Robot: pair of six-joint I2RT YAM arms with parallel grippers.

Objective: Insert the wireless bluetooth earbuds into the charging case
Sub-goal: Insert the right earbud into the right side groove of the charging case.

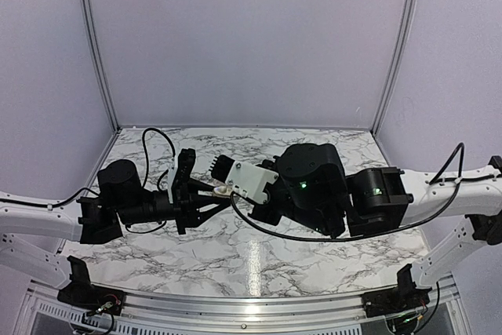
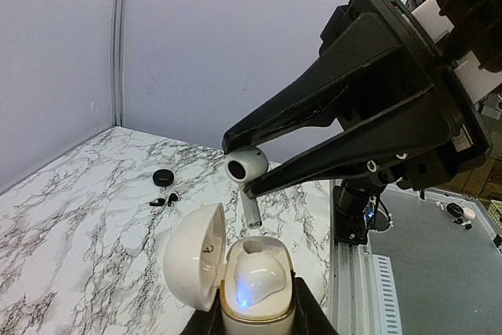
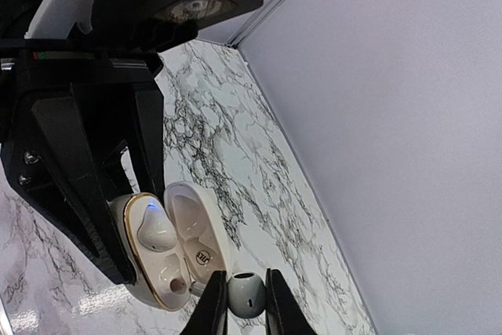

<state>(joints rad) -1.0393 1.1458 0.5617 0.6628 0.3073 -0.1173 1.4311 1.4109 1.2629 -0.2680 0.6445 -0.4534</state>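
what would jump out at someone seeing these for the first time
First, the white earbud pinched in the right gripper, hanging stem-down just above the open charging case, over the middle of the marble table. Next, the case itself, clamped upright in the left gripper, its lid swung wide and a second earbud seated inside, glowing blue.

**A:** Tally time: 2 white earbuds (image 2: pixel 252 278) (image 2: pixel 246 167) on show, and that's the pair.

**B:** And 1 charging case (image 2: pixel 192 260), just the 1.

**A:** Hardware next: 2 arms (image 1: pixel 118 190) (image 1: pixel 376 194), 1 gripper apiece, so 2 in all, the left gripper (image 3: pixel 137 229) and the right gripper (image 3: pixel 245 304).

**B:** 1 marble table (image 2: pixel 78 225), carrying 1 black round puck (image 2: pixel 163 177). Beside it, small dark bits (image 2: pixel 161 200), too tiny to count.
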